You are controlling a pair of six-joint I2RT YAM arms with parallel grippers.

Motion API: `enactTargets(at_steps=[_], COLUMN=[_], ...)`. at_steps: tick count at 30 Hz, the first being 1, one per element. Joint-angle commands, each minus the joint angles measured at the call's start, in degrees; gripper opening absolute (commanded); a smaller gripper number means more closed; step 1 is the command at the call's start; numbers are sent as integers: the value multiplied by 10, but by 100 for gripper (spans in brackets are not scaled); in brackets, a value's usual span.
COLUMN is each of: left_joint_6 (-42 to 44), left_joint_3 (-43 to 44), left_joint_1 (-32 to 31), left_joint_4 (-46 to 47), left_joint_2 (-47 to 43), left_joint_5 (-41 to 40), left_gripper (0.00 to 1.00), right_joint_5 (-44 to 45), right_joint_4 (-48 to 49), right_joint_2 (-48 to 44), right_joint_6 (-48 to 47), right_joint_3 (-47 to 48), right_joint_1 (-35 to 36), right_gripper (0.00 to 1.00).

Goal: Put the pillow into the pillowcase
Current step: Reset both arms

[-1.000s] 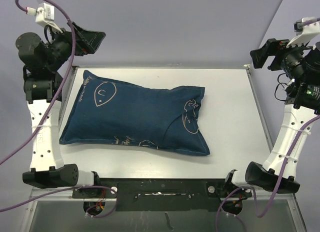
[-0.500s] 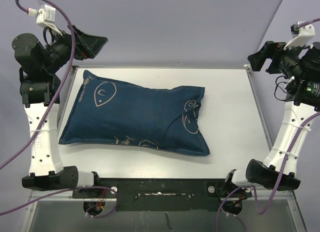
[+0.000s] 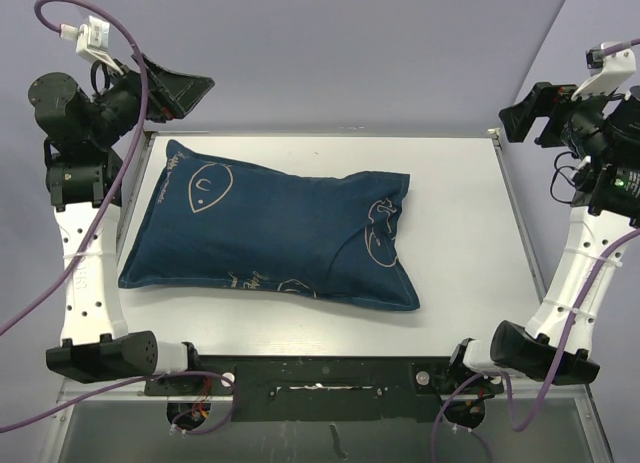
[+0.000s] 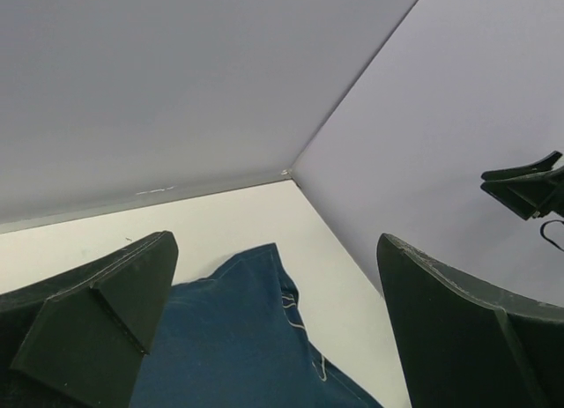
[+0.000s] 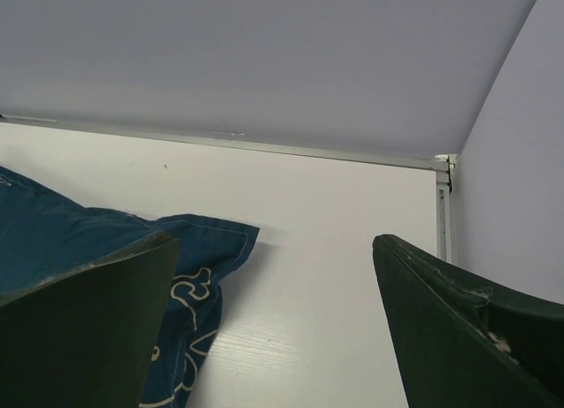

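1. The stuffing looks done. The pillowcase (image 3: 270, 233) lies plump and rounded across the middle of the table (image 3: 460, 183), its long side running left to right in the overhead view.
2. No white of the pillow shows in any view, so I judge it to be wholly inside the case. I cannot make out which end is the open one, or whether that end is tidy.
3. The left tool (image 3: 190, 83) hangs at the upper left of the overhead frame, raised off the table's far left corner. Its two fingers are spread wide with nothing between them.
4. The right tool (image 3: 520, 113) hangs at the upper right, beyond the table's far right corner. It is just as wide open and just as empty.
5. The pillowcase is well apart from both tools.
   - In the left wrist view only a blue corner shows, low in the frame between the two fingers.
   - In the right wrist view a corner with cream drawing sits at the lower left, partly behind one finger, with bare table to its right.
6. Little seems left to do. If the open end needs closing over the pillow, one tool would have to come down to that hem and pinch the fabric alone, without dragging the whole bundle. Otherwise the arms need only rest.
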Motion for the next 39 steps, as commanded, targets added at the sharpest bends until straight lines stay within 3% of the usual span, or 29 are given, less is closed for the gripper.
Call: enactTargets(at_steps=[1,6,11,13,39], left_joint_6=[-128,-76,88,113,143], left_joint_3=[-65,-44,31,43,4], left_joint_1=[28,29,6,4,10], left_joint_4=[174,105,-95,-125,-129], left_joint_2=[-9,-9,-6,-8,-25], left_joint_5=[53,32,-66,-88,-88], left_gripper=[98,98,98,98,98], right_joint_5=[-6,-27,-68,-78,-33], right_joint_4=[46,45,54,56,56], right_joint_2=[-25,-27,-27,-28,-33], right_joint_6=[-14,-19,-26,-22,19], right_joint_3=[-9,-16,-22,-23,-31], right_joint_1=[-6,-6,-6,-6,-7], right_gripper=[98,98,98,98,98])
